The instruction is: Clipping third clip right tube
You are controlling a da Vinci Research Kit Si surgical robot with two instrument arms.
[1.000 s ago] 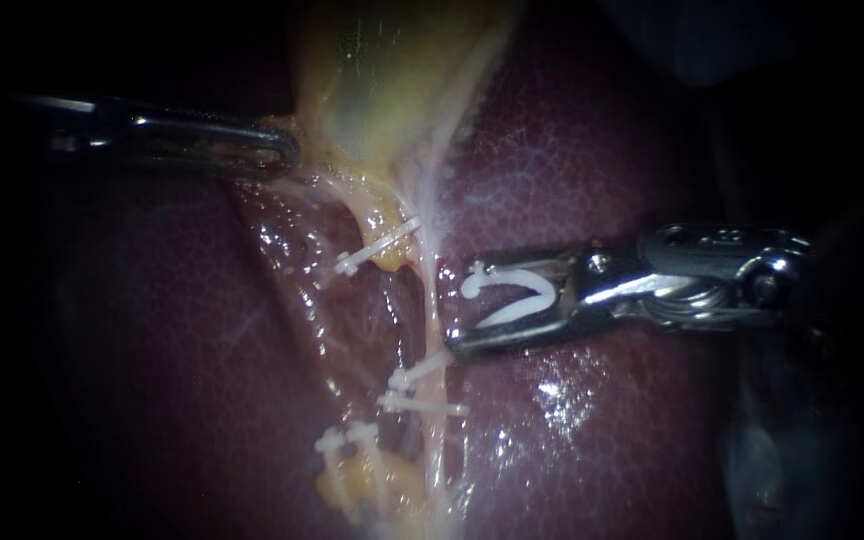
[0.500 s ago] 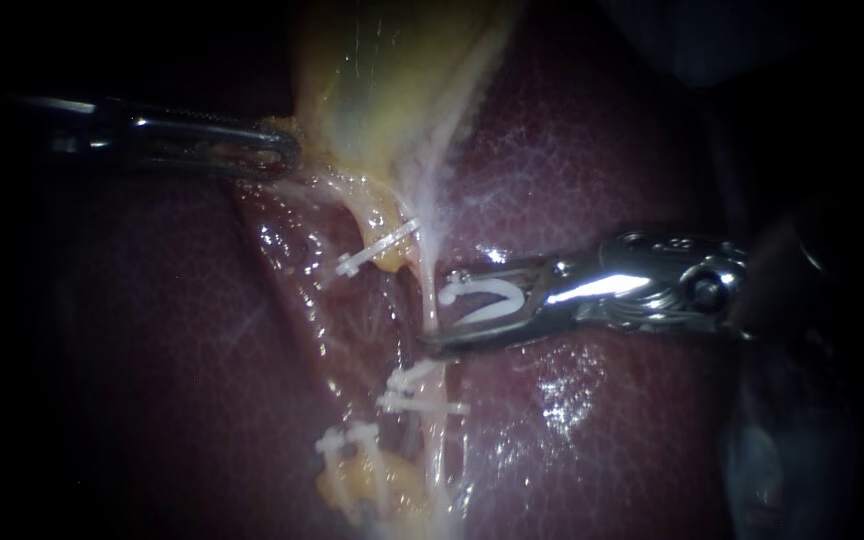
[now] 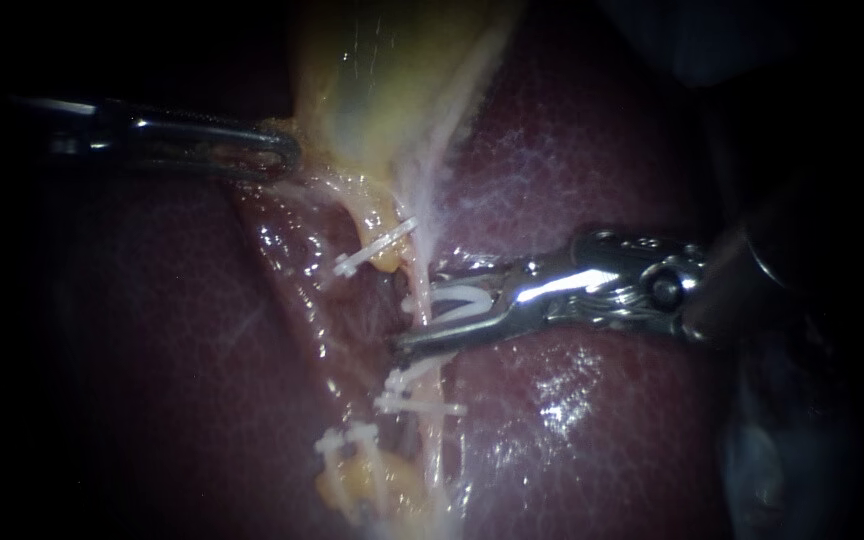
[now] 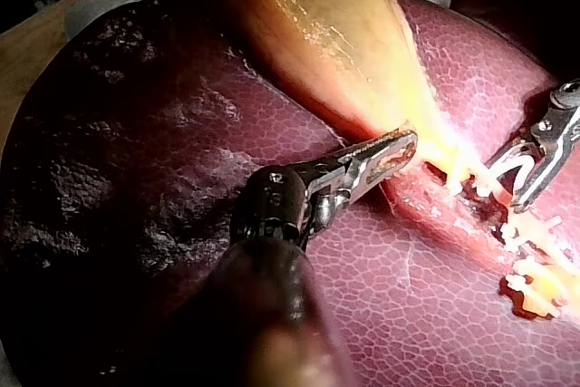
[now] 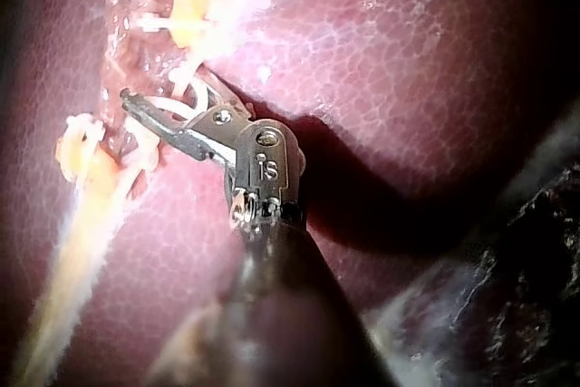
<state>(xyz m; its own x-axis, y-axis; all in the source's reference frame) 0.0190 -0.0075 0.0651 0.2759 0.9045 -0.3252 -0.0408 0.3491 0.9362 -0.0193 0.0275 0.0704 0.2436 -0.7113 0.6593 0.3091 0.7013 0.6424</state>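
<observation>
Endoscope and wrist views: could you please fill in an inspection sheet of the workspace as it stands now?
Surface: liver, wet and glistening; gallbladder lies on it.
Job's things: right tube carries two clips; white clip, open, reaches the tube above them.
Clutter: further clips on tissue left of that tube.
Instruments: left instrument jaws shut on gallbladder's edge; right instrument jaws hold the white clip.
Cables: nothing seen.
Surroundings: dark in the endoscope view; tan surface past the liver in the left wrist view.

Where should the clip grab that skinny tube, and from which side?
On the bare stretch of the right tube above its lower clips, from the right, crosswise: it runs up and down, and the open clip in the right instrument straddles it.
</observation>
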